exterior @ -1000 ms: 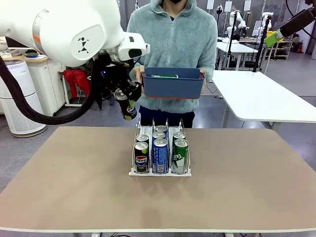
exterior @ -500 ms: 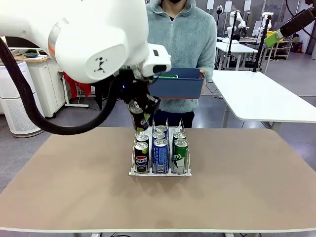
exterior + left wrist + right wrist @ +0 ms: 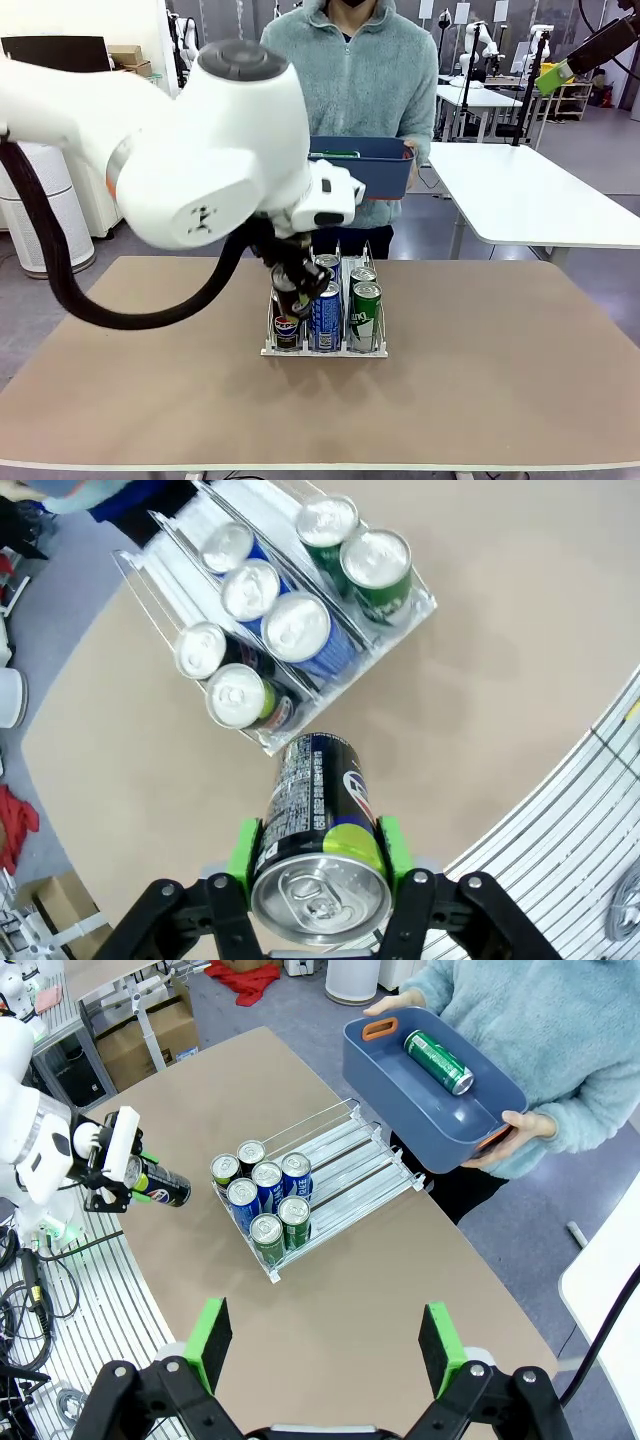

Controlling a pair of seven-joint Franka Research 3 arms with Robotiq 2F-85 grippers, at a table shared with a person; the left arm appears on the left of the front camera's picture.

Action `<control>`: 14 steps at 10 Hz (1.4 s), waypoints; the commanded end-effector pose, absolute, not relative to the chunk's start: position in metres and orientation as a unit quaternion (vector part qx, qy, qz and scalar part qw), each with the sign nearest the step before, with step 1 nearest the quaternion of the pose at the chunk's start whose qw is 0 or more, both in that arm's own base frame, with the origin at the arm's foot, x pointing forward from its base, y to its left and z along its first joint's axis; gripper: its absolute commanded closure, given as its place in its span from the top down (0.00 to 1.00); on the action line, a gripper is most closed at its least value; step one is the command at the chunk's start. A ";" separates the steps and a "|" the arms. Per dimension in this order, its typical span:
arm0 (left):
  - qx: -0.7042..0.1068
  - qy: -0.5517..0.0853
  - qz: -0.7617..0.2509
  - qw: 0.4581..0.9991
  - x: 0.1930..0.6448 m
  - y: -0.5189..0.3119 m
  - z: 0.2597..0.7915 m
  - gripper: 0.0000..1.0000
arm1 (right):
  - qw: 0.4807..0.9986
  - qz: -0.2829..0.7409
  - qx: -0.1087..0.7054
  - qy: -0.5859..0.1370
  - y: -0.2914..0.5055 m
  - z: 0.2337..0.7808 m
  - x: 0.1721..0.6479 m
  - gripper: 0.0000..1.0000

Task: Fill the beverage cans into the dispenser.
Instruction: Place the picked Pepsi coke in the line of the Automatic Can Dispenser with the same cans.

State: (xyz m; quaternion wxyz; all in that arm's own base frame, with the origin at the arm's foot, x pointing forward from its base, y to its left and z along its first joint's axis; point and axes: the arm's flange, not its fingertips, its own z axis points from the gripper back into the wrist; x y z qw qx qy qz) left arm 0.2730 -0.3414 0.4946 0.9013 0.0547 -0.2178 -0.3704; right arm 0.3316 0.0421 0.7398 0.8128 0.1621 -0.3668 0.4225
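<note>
Pads [image 3: 243, 848] of the left gripper [image 3: 318, 852] pressed against both sides of a black Pepsi can [image 3: 322, 790], gripping it near its silver top, which faced the wrist camera. That can hung in the air over the table [image 3: 480, 360]. Its base pointed toward the dispenser [image 3: 185, 565], just short of the front lip at the black-can lane and apart from the rack. In the dispenser stood seven cans: two black ones [image 3: 238, 695] in one outer lane, three blue ones [image 3: 297, 628] in the middle lane and two green ones [image 3: 375, 562] in the other outer lane. All were crowded toward the front end, and the rear of each lane was bare. The right gripper [image 3: 325, 1348] hung high above the table, its jaws spread wide with nothing between them. Beyond the dispenser, at the table's far edge, a person held a dark blue bin [image 3: 400, 1110] in both hands, and one green can [image 3: 438, 1060] lay on its side inside it.
</note>
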 end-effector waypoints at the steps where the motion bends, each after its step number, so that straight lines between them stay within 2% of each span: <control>1: 0.041 -0.211 -0.378 0.900 0.280 -0.327 0.476 0.58 | 0.813 0.424 0.162 -0.366 0.043 0.739 0.332 1.00; 5: 0.012 -0.198 -0.382 0.903 0.300 -0.328 0.469 0.58 | 0.813 0.424 0.162 -0.366 0.043 0.739 0.332 1.00; 6: 0.049 -0.197 -0.368 0.907 0.289 -0.323 0.458 0.58 | 0.813 0.424 0.162 -0.366 0.043 0.739 0.332 1.00; 8: 0.040 -0.196 -0.369 0.908 0.296 -0.324 0.458 0.58 | 0.813 0.424 0.162 -0.366 0.043 0.739 0.332 1.00; 9: 0.060 -0.195 -0.369 0.907 0.295 -0.324 0.461 0.58 | 0.813 0.424 0.162 -0.366 0.043 0.739 0.332 1.00; 14: 0.073 -0.176 -0.346 0.919 0.333 -0.320 0.433 0.58 | 0.813 0.424 0.162 -0.366 0.043 0.739 0.332 1.00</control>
